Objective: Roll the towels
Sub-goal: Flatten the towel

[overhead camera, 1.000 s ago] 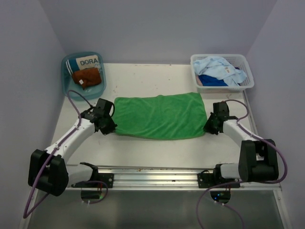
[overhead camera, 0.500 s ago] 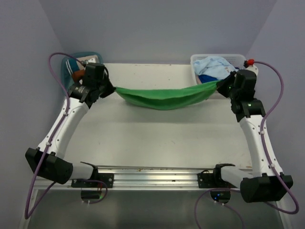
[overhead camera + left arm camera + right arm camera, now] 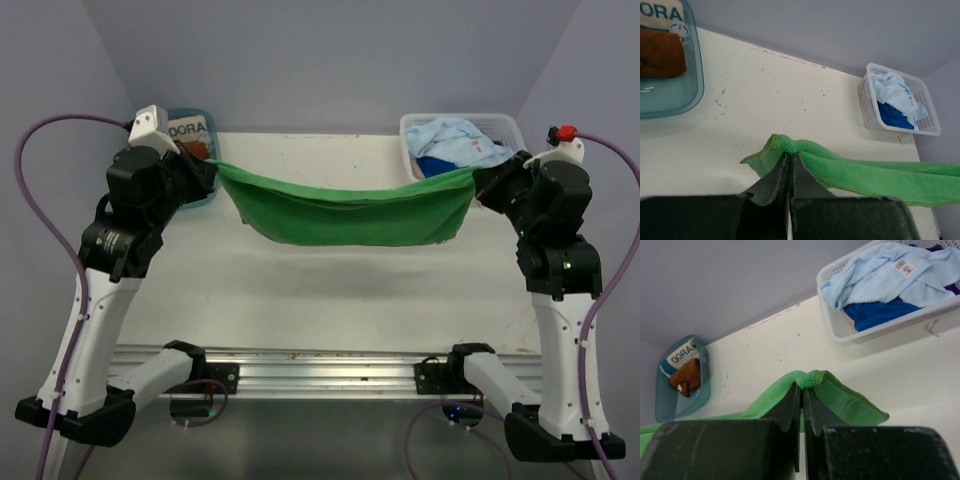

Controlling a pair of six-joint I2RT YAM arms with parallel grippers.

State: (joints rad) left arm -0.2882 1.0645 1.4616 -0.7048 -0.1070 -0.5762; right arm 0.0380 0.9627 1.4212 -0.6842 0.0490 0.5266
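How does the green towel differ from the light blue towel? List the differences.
The green towel hangs spread in the air, sagging between the left gripper and right gripper; the light blue towel lies crumpled in the white basket. The green towel is pinched at both ends; the light blue one is untouched. Both are soft, unrolled cloths.

walls (image 3: 330, 60): pale lilac | table (image 3: 330, 290): off-white, speckled | rail (image 3: 330, 362): metal, near edge
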